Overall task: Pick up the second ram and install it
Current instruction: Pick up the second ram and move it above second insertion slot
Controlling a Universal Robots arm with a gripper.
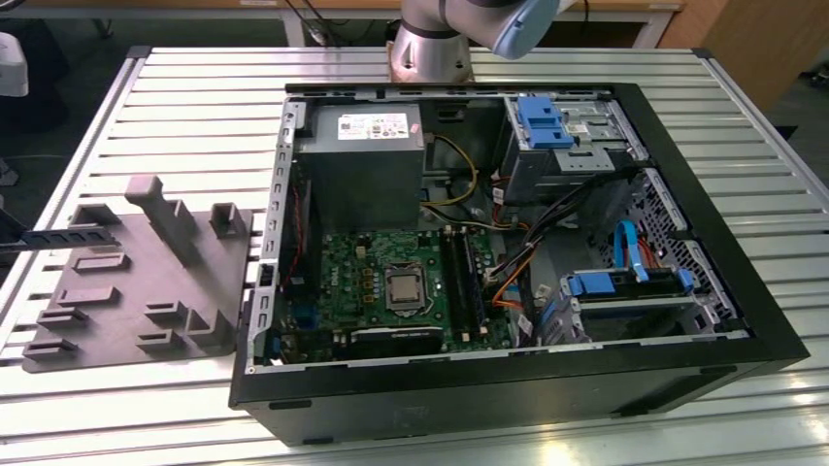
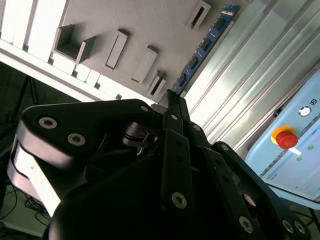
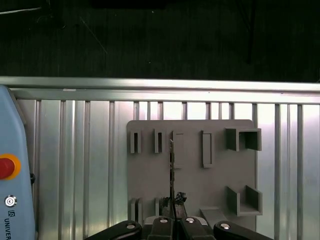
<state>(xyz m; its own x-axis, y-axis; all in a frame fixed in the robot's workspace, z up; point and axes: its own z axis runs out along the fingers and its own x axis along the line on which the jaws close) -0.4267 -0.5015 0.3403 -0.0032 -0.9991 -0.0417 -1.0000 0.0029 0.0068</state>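
In the second wrist view the gripper (image 2: 172,97) covers the held end of the second ram (image 2: 205,45). The exterior view's top edge cuts off the arm (image 1: 473,29).

Robotics lab — slatted aluminium bench (image 1: 194,107), open computer case (image 1: 518,383), grey fixture tray (image 1: 130,291)

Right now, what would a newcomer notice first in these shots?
The open computer case on the slatted table, green motherboard exposed, dominates the exterior view. In the second wrist view the gripper holds the second ram by one end over the grey fixture tray. A red stop button sits on a pale blue pendant on the same table.
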